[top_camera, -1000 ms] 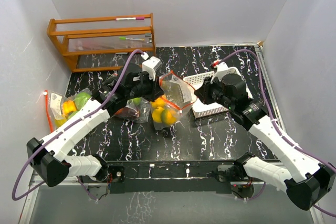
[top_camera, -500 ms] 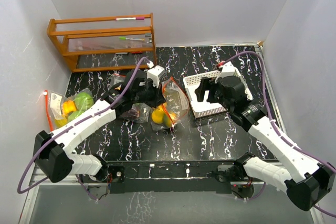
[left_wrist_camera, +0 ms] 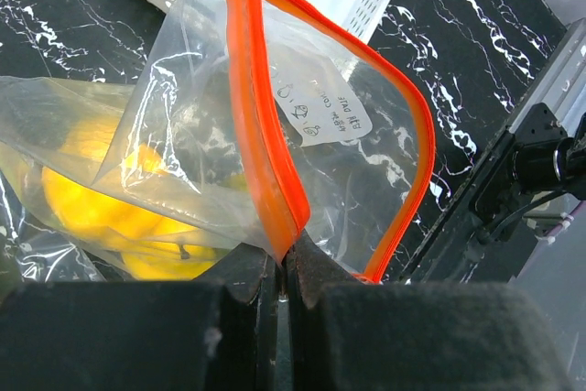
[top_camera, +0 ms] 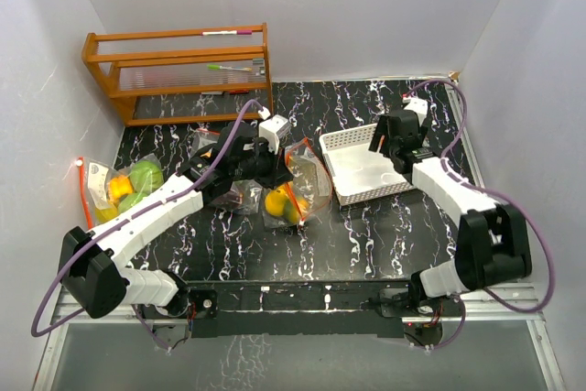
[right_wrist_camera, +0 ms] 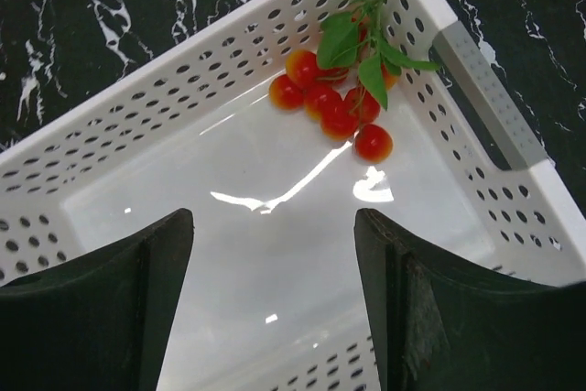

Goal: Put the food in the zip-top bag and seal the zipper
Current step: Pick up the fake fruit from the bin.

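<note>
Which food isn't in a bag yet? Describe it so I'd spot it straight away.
Find the white perforated basket on the right of the black marbled table. In one corner lies a bunch of small red-orange balls with green leaves. It alone is loose; the yellow pieces nearby sit inside a clear bag.

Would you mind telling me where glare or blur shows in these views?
Right wrist: a glare streak crosses the white basket's floor; the cherry tomatoes are sharp, the right gripper dark and soft. Left wrist: the left gripper is blurred, the bag's zipper crisp. Top external: evenly lit, sharp.
</note>
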Controlling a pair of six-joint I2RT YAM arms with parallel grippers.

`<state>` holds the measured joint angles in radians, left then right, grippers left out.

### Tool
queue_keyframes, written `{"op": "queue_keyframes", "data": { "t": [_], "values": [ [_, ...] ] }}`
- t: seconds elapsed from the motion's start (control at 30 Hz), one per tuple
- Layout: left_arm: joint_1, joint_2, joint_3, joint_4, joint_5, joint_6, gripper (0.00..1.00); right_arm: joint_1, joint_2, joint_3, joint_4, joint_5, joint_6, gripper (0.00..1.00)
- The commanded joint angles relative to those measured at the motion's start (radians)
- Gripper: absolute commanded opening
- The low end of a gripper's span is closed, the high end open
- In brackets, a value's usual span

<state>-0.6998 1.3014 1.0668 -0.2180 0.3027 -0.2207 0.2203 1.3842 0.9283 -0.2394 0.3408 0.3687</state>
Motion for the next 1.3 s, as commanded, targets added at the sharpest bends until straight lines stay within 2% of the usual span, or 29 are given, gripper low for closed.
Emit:
{"op": "queue_keyframes", "data": {
  "t": [0.0, 0.17, 0.43, 0.67, 1.13, 1.27],
  "values": [
    [0.002, -0.023, -0.001, 0.022, 0.031, -0.005, 0.00, -0.063, 0.132, 0.068, 0.188, -0.009, 0.014, 0.72],
    [0.002, -0.028, -0.003, 0.020, 0.035, -0.005, 0.00, -0.081, 0.255, 0.124, 0.231, 0.025, 0.022, 0.67],
    [0.003, -0.024, -0.002, 0.022, 0.039, 0.004, 0.00, -0.082, 0.321, 0.115, 0.348, 0.173, 0.037, 0.66],
    [0.006, -0.025, -0.010, 0.018, 0.030, 0.012, 0.00, -0.082, 0.400, 0.115, 0.397, 0.231, 0.025, 0.66],
    [0.014, -0.007, -0.004, 0.013, 0.039, 0.026, 0.00, -0.087, 0.470, 0.098, 0.439, 0.224, 0.035, 0.64],
    [0.019, -0.010, -0.007, 0.012, 0.037, 0.028, 0.00, -0.100, 0.482, 0.112, 0.406, 0.212, 0.049, 0.42]
  ]
}}
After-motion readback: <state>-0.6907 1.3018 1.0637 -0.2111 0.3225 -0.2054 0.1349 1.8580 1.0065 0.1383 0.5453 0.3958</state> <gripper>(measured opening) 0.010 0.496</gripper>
